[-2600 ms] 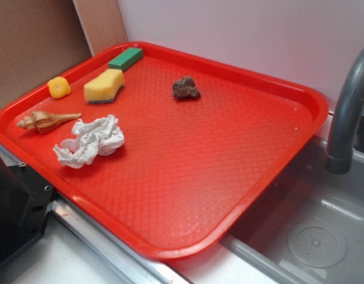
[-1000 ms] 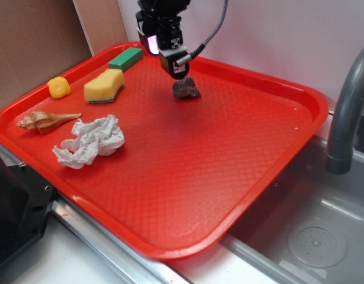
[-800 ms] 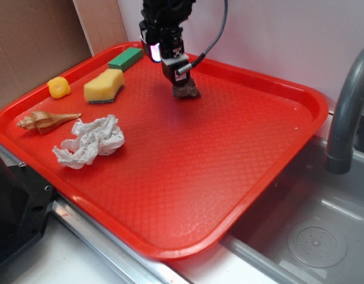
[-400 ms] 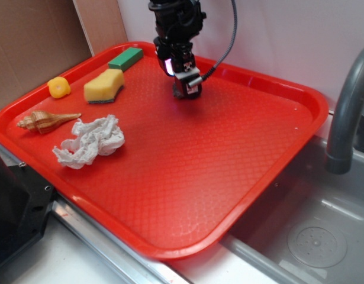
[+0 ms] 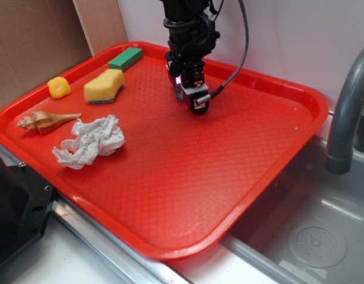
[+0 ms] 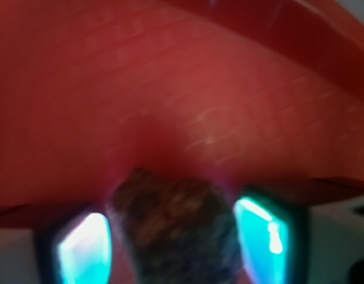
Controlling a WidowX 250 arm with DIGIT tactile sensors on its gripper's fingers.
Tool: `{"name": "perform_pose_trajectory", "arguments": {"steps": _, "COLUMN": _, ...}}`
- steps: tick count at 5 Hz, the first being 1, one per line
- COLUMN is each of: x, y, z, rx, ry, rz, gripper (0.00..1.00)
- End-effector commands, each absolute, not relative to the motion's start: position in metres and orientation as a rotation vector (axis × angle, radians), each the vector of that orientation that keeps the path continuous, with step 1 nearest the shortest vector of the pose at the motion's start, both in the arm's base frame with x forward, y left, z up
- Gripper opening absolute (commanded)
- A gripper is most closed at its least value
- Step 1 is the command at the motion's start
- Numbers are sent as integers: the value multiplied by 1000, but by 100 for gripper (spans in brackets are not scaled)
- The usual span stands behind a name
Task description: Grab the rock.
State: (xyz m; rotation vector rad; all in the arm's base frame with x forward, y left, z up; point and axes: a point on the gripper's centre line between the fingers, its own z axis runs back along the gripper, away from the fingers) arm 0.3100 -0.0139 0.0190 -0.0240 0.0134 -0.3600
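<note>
Gripper: the gripper [image 5: 196,105] is lowered onto the far middle of the red tray [image 5: 187,177], pointing almost straight down, cable trailing up to the right; in the wrist view [image 6: 182,242] its two glowing fingers [image 6: 84,248] stand on either side of the rock.
Grip state: the fingers sit tight against the rock's flanks, pinching it between them.
Rock: the rock [image 6: 176,228], dark, brown-grey and lumpy, fills the gap between the fingers; in the exterior view the gripper body hides it.
Rock height: it rests on the tray.
Yellow sponge: the yellow sponge [image 5: 103,86] lies on the far left of the tray, well apart from the gripper.
Green block: the green block [image 5: 125,58] sits just beyond the sponge, by the far rim.
Seashell: the seashell [image 5: 47,121] lies at the left edge.
Crumpled paper: the crumpled paper [image 5: 90,142] lies just beside the seashell, to its right and slightly nearer.
Faucet: the grey faucet [image 5: 347,112] stands at the right, over the sink.
</note>
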Motion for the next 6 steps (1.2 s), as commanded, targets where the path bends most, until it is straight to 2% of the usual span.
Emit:
{"name": "perform_pose_trajectory", "arguments": {"steps": 1, "x": 283, "y": -7, "z": 80, "rx": 3, "ry": -100, "rz": -132, "gripper": 0}}
{"name": "perform_pose_trajectory", "arguments": {"steps": 2, "x": 226, "y": -13, "z": 126, "rx": -75, "ry": -229, "rz": 77, "gripper": 0}}
{"name": "perform_pose_trajectory", "arguments": {"steps": 3, "x": 173, "y": -38, "z": 173, "rx": -130, "ry": -307, "rz": 158, "gripper": 0}}
{"name": "perform_pose_trajectory", "arguments": {"steps": 4, "x": 154, "y": -43, "z": 227, "rx": -107, "ry": -212, "rz": 233, "gripper": 0}}
{"name": "perform_pose_trajectory", "arguments": {"steps": 5, "x": 160, "y": -41, "z": 228, "rx": -40, "ry": -179, "rz": 266, "gripper": 0}}
{"name": "perform_pose_trajectory", "arguments": {"steps": 6, "x": 173, "y": -36, "z": 215, "rx": 17, "ry": -148, "rz": 320, "gripper": 0}}
